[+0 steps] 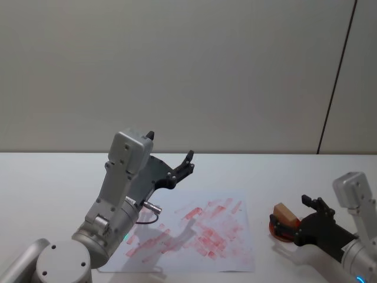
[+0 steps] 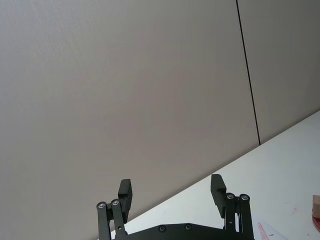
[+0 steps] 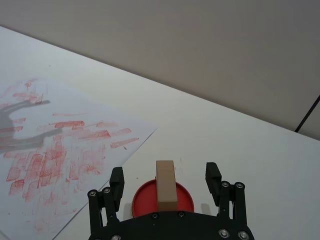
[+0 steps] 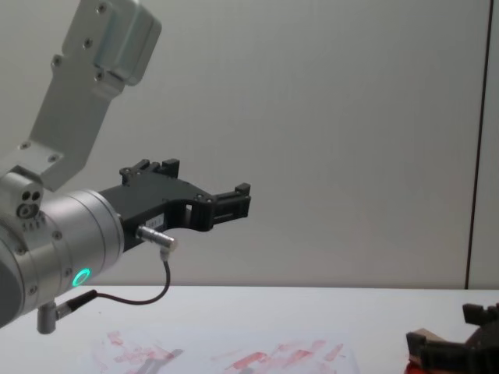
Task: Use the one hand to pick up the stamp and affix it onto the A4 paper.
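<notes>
Right gripper (image 3: 164,171) is straddling the stamp (image 3: 165,186), jaws wide, its length pointing straight ahead; left gripper (image 2: 171,186) is idling open

Tan stamp (image 3: 165,182); red-smeared white A4 paper (image 3: 65,150)

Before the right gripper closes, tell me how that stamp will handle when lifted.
The stamp looks a solid wooden block: probably stiff and light. Standing narrow on the red ink pad, it might tip if nudged off-centre. Its flat sides face the open right gripper, likely giving a secure pinch. The left gripper is raised near the A4 paper.
</notes>
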